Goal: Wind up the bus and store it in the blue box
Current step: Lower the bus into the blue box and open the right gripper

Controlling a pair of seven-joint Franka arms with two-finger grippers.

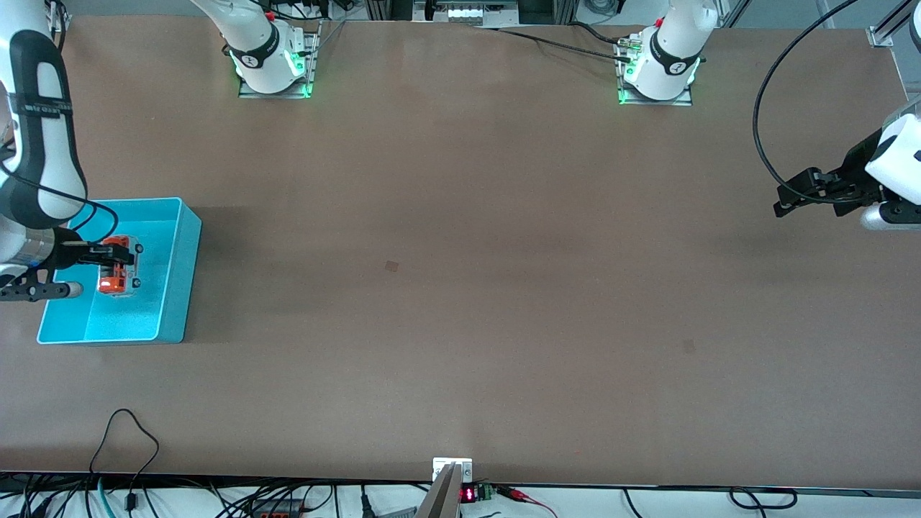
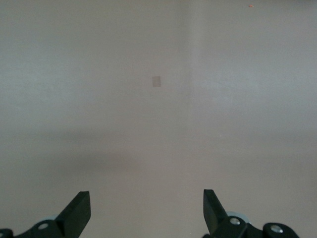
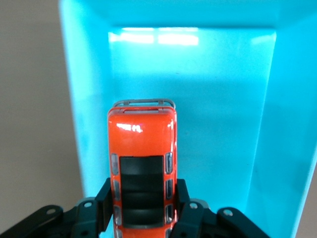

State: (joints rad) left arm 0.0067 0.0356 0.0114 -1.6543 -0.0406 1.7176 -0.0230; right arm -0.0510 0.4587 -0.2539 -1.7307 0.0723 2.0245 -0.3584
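The orange-red bus (image 1: 115,277) with dark roof windows is at the open-topped blue box (image 1: 183,277) at the right arm's end of the table. My right gripper (image 1: 119,265) is shut on the bus, one finger on each side. In the right wrist view the bus (image 3: 142,148) sits between the fingers of that gripper (image 3: 142,203), over the box's floor (image 3: 223,124); I cannot tell whether its wheels touch the floor. My left gripper (image 1: 788,198) waits open and empty over bare table at the left arm's end, as the left wrist view (image 2: 147,208) also shows.
The two arm bases (image 1: 273,65) (image 1: 658,72) stand along the table's edge farthest from the front camera. A small dark patch (image 1: 391,266) marks the tabletop's middle. Cables (image 1: 129,446) and a small mount (image 1: 452,471) lie at the edge nearest the camera.
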